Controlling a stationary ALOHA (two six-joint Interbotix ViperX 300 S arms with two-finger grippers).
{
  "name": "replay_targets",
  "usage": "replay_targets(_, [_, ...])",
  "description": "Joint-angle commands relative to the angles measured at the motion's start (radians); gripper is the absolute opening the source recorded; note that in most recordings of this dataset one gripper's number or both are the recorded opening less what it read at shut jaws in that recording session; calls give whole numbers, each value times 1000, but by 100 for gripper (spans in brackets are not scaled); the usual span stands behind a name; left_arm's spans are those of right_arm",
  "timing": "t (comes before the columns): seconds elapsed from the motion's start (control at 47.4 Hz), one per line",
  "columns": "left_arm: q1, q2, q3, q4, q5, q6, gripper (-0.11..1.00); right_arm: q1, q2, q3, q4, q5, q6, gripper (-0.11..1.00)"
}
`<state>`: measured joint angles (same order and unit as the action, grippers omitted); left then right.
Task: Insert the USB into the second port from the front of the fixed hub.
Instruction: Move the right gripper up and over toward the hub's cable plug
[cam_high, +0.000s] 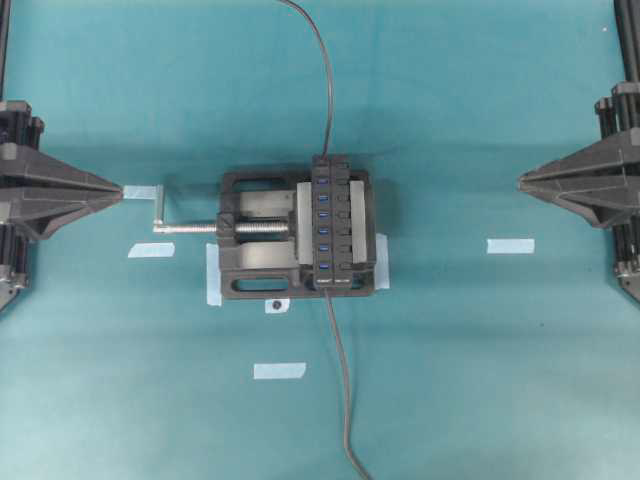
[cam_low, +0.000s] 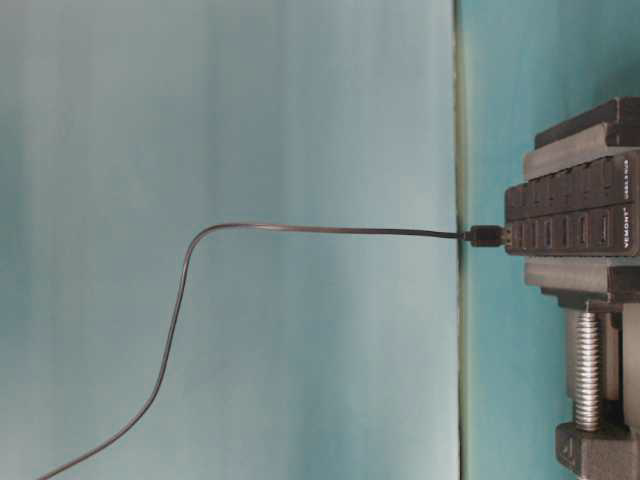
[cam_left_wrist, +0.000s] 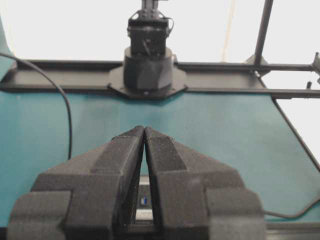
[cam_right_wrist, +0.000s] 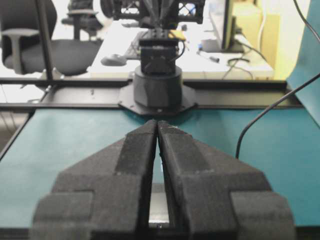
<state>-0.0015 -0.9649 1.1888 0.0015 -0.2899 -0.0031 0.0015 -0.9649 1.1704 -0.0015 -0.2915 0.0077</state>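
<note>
Both grippers, left (cam_high: 120, 189) and right (cam_high: 521, 181), wait at the desk's sides, fingers together, empty; the USB (cam_low: 488, 236) needs a straight, aligned grasp near the hub (cam_high: 333, 222).

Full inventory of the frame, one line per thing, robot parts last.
Long narrow black USB hub: 1, black with blue ports, clamped in the vise at table centre.
Black vise with silver screw: 1, black and silver, centre, handle pointing left.
Thin black cable: 1, black, runs from the hub's near end to the bottom edge.
Second black cable: 1, black, from the hub's far end to the top edge.
Tape strips: several, light blue, scattered on the teal table.
Left gripper: 1, black, shut, empty.
Right gripper: 1, black, shut, empty.
</note>
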Motion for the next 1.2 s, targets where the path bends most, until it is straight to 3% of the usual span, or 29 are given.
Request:
replay_targets(0.0, [5, 3, 3, 6, -15, -5, 13, -3, 8, 8, 5, -8, 2, 16])
replay_targets(0.063, [5, 2, 3, 6, -15, -9, 7, -3, 6, 15, 25, -3, 15, 19])
replay_targets(0.127, [3, -2, -2, 6, -11, -9, 0, -3, 8, 14, 46, 11, 46, 10])
replay_targets(0.296, [5, 5, 0, 6, 2, -9, 0, -21, 14, 5, 49, 110, 81, 0])
replay_targets(0.634, [5, 29, -29, 6, 169, -11, 0, -81, 31, -37, 48, 238, 83, 0])
replay_targets(0.824, [5, 31, -66, 6, 262, -11, 0, -115, 89, -92, 49, 379, 83, 0])
replay_targets(1.183, [5, 87, -94, 6, 336, -8, 0, -163, 255, -172, 48, 460, 83, 0])
